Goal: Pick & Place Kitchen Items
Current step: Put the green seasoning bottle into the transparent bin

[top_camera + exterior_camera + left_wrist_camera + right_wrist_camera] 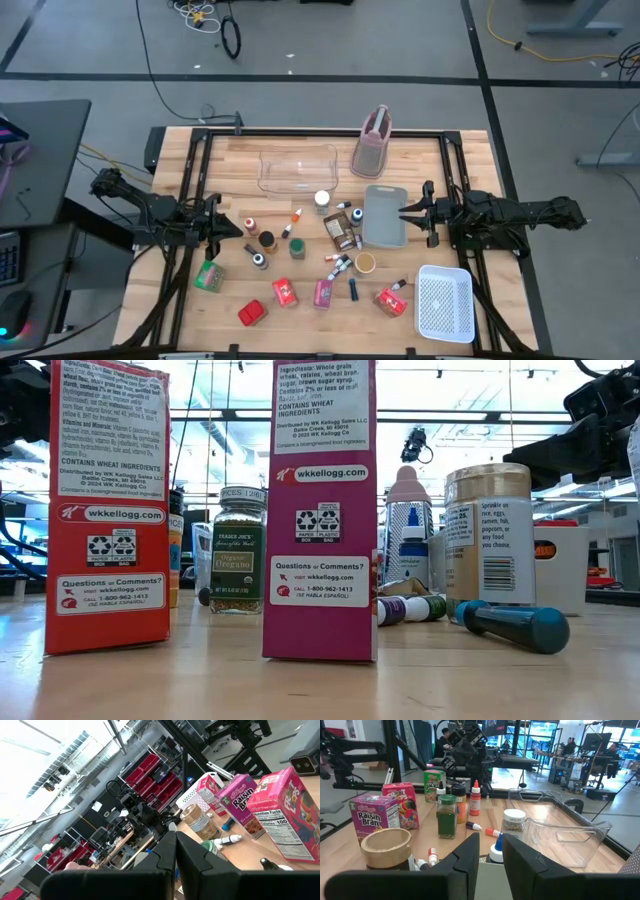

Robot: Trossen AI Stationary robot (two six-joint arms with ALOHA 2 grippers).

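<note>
- Waiting looks like the step in hand: nothing is lifted, and the kitchen items lie scattered mid-worktop, cereal boxes (285,292) nearest, spice jars (266,240) and small bottles (340,267) beyond.
- Left pincer (236,228) hovers at the left edge of the cluster, fingers pressed together, empty.
- Right pincer (403,211) sits over the grey tray (385,236), slightly parted, gripping nothing.
- Farther back stands the clear bin (298,168); next, I'd guess, a pincer must open over one item.

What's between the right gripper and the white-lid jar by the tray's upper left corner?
The grey tray and small bottles. The right gripper hovers over the grey tray, fingers slightly apart and holding nothing. The white-lid jar stands just beyond the tray's left edge; small bottles lie between them. The clear bin sits behind the jar, off that line.
</note>
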